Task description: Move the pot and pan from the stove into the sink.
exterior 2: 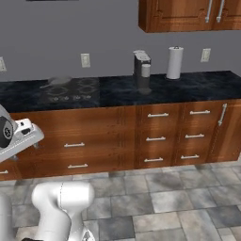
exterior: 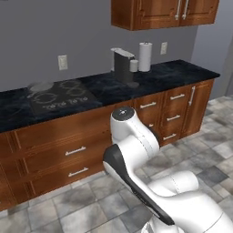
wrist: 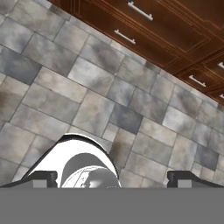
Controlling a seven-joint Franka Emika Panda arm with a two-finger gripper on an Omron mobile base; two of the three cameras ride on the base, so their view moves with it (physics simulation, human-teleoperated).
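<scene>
The stove (exterior: 59, 98) is a flat black cooktop set in the dark counter at the left; it also shows at the left of the counter in the right base view (exterior 2: 70, 91). On its back left burner lies a low grey shape, the pan (exterior: 40, 85), faint and blurred (exterior 2: 59, 81). The pot and the sink are out of view. My arm is folded low in front of the cabinets, well short of the counter. In the hand view my gripper (wrist: 113, 179) points down at the tiled floor, open, fingertips (wrist: 41, 178) wide apart with nothing between them.
A coffee machine (exterior: 123, 66) and a paper towel roll (exterior: 145, 57) stand on the counter right of the stove. Wooden drawers (exterior: 75, 150) run below, an upper cabinet (exterior: 159, 13) hangs above. Grey tiled floor (exterior 2: 155, 197) lies between base and cabinets.
</scene>
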